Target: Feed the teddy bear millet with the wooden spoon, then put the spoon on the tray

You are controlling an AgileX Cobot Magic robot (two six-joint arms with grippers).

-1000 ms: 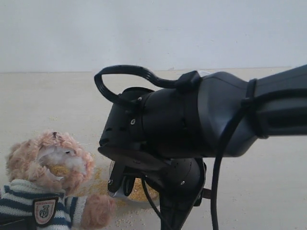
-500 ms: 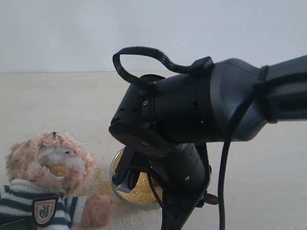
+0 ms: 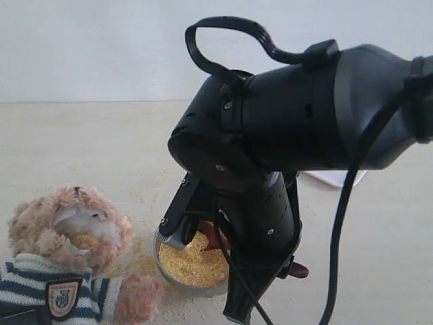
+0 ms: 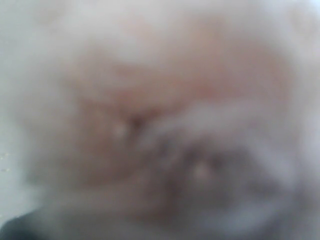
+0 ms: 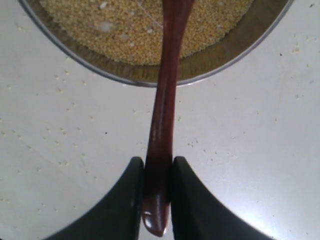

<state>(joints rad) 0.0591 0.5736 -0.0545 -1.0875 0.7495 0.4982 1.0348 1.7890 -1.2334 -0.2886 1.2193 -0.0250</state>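
Pinching spoon by its handle tip in right gripper, lengthwise across bowl rim, head down in millet. Bear just beside bowl, opposite that gripper. Left gripper's opening lost in blur.

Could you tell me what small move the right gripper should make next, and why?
Probably dip and scoop: the right gripper is shut on the handle end of the dark reddish-brown wooden spoon, which reaches across the rim of the round steel bowl over the yellow millet. I cannot tell whether its head is loaded; the fluffy light-brown teddy bear sits beside the bowl.
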